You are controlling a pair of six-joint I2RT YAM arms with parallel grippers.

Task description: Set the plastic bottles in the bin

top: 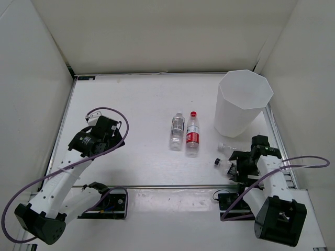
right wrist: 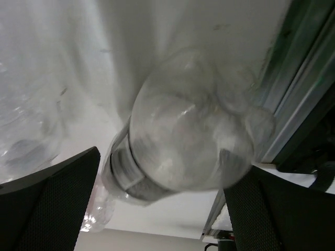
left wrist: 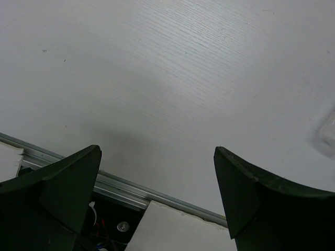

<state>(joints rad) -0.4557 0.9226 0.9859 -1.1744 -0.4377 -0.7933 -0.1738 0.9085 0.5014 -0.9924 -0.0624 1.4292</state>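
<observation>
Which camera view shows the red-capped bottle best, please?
The top external view: the red-capped bottle lies there whole and unobstructed. Neither wrist view shows it; the right wrist frames a different, clear bottle.

White table (top: 131,104), metal rail (top: 167,185)

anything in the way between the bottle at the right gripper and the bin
Only low down: another clear bottle lies on the table between the bin and the bottle that the open right gripper straddles. The bin's tall wall also faces it, so the way in is over the rim.
</observation>
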